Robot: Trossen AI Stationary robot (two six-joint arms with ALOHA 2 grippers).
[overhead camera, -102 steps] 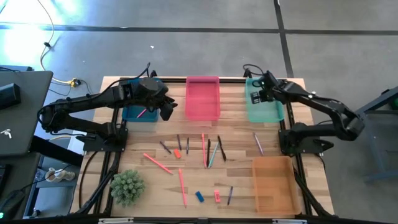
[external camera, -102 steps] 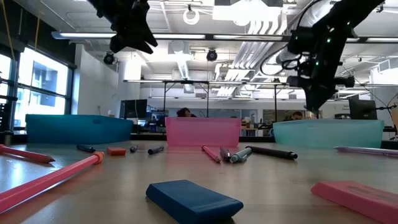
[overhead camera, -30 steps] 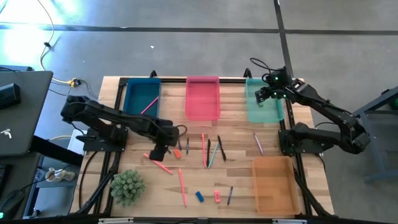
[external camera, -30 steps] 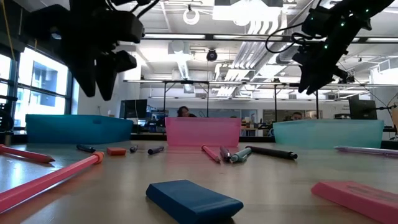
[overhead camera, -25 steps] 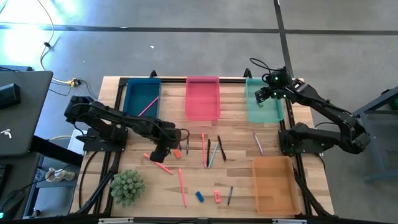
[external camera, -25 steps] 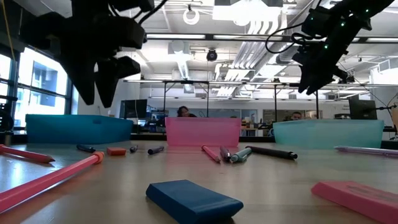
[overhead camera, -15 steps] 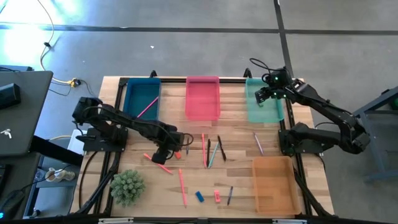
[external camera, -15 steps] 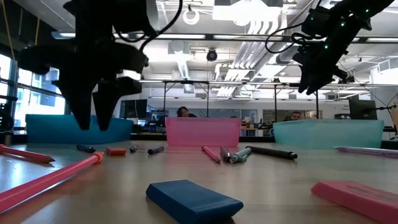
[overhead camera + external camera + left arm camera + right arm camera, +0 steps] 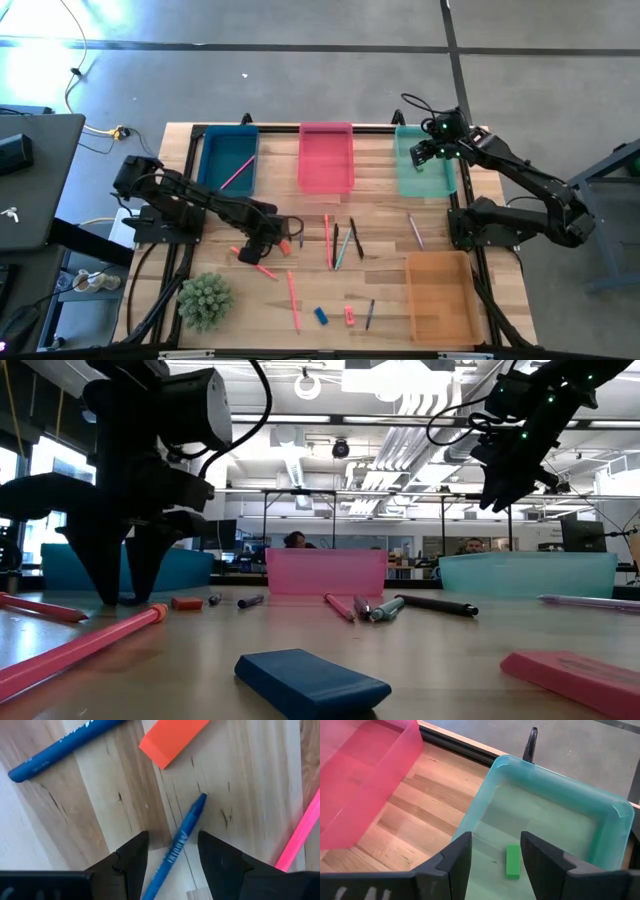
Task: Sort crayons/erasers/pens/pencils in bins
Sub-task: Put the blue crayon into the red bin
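At the table's (image 9: 400, 215) left side, a small green potted plant (image 9: 204, 300) sits near the front edge, and the dark blue bin (image 9: 228, 160) at the back holds one pink stick (image 9: 236, 170). Just in front of that bin the left tool (image 9: 263, 238) is down at the wood, its fingers (image 9: 131, 861) spread to either side of a blue crayon (image 9: 181, 842) without closing on it; an orange-red eraser (image 9: 172, 741) lies just beyond the crayon's tip, with another blue crayon (image 9: 65, 747) and a pink stick (image 9: 298, 831) close by. Farther right, the empty pink bin (image 9: 326, 157) stands at the back, with a loose cluster of pens and pencils (image 9: 338, 240) in front of it, and a blue eraser (image 9: 320, 316) and a pink eraser (image 9: 349, 315) near the front edge. At the right, the right tool (image 9: 432, 152) hangs over the teal bin (image 9: 600, 810), fingers spread and empty, above a green eraser (image 9: 512, 861) lying on the bin's floor. Nearer the front on that side sits the translucent orange bin (image 9: 440, 295).
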